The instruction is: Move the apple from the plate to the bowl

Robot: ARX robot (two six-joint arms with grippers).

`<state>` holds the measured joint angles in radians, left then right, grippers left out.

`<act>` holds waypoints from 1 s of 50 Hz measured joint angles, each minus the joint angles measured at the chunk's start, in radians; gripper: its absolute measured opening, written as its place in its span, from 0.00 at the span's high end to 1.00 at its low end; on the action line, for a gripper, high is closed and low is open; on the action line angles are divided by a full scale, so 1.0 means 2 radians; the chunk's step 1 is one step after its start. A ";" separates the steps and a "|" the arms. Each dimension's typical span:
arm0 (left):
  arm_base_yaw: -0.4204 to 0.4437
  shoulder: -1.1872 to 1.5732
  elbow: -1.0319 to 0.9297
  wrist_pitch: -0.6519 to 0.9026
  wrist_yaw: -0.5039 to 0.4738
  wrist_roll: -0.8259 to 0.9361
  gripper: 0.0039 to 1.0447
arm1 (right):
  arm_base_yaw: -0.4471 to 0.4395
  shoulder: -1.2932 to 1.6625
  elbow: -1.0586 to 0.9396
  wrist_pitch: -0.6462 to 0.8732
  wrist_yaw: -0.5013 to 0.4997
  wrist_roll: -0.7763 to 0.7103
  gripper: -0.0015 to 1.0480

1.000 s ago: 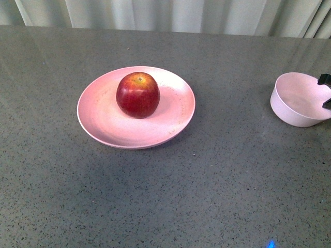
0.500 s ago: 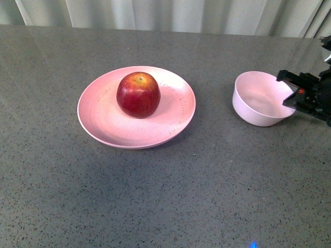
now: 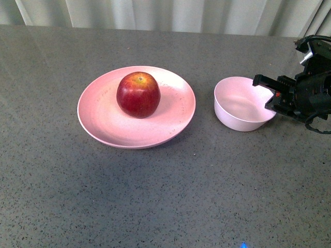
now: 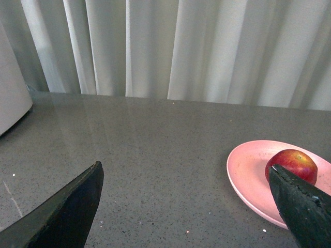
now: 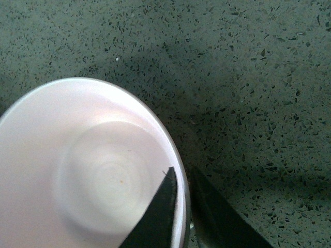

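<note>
Just apple (image 3: 138,94) on plate (image 3: 103,126) (right hand (image 3: 265,94) on bowl (image 3: 232,118) rim)

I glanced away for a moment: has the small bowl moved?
Yes. The bowl has slid left, closer to the plate, with the right fingers pinching its rim.

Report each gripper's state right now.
Left gripper: open, holding nothing.
Right gripper: closed on the rim of the bowl.

Front view overlooks plate (image 3: 103,126) and bowl (image 3: 232,120); left wrist sees plate, right wrist hugs bowl
</note>
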<state>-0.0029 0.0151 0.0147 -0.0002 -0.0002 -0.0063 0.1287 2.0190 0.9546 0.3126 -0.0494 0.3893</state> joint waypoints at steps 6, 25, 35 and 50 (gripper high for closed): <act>0.000 0.000 0.000 0.000 0.000 0.000 0.08 | -0.001 0.000 0.000 0.005 -0.009 0.000 0.72; 0.000 0.000 0.000 0.000 0.000 0.000 0.08 | 0.001 -0.101 -0.047 0.062 0.012 -0.059 0.17; 0.000 0.000 0.000 0.000 0.000 0.000 0.08 | 0.020 -0.217 -0.152 0.169 0.057 -0.089 0.14; 0.000 0.000 0.000 0.000 0.000 0.000 0.08 | -0.008 -0.352 -0.347 0.371 0.080 -0.183 0.64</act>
<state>-0.0029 0.0151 0.0147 -0.0002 0.0002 -0.0067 0.1135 1.3159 0.2600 1.0538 0.1112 0.0242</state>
